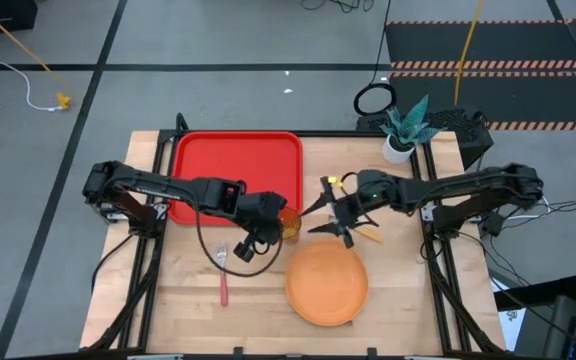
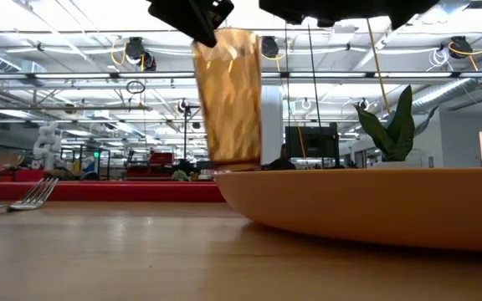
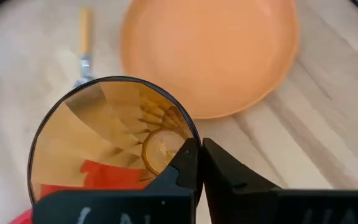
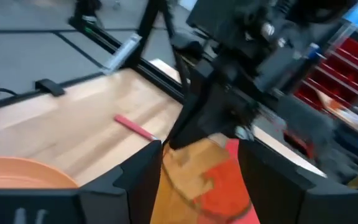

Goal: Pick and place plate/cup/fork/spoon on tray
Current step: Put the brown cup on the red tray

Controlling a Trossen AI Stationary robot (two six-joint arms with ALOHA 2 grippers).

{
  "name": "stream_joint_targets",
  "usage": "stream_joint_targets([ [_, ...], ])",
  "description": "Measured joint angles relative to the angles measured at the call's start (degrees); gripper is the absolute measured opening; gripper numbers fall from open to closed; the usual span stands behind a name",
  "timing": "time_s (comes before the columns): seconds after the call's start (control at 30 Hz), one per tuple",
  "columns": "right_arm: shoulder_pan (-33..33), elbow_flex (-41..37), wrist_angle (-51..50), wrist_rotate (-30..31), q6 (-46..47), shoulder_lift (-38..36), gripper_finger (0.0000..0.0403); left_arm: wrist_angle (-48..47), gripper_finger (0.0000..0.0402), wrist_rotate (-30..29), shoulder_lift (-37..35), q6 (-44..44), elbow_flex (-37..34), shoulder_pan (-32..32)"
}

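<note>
While left pincer clamps cup beside tray, right pincer apart.

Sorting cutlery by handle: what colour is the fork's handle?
Red-pink; the fork shows best in the high view, lying on the table.

Bare tray lies open; plate crowds the near table.

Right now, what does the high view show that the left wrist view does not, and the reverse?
Only the high view shows the fork, the potted plant and the right gripper. Only the left wrist view looks down inside the cup, with a finger over its rim. Both show the plate, spoon and left gripper.
</note>
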Motion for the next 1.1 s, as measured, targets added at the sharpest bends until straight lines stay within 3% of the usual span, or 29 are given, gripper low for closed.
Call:
stream_joint_targets([
  [0.27,0.0,0.0,-12.1,9.2,1.4,-7.6,0.0204,-1.1,0.0007,-8.7,-6.3,-5.5,0.0,0.0],
  [0.67,0.0,-0.1,-20.9,9.6,1.4,-10.6,0.0203,-7.9,0.0010,-19.5,-18.7,-10.8,0.0,3.6],
  [0.8,0.0,-0.1,-23.7,12.5,1.5,-10.7,0.0203,-11.4,0.0007,-23.1,-21.4,-12.2,0.0,7.1],
  [1.1,0.0,-0.1,-25.9,13.5,3.0,-10.7,0.0203,-18.0,0.0011,-24.3,-24.0,-15.9,-0.1,18.3],
])
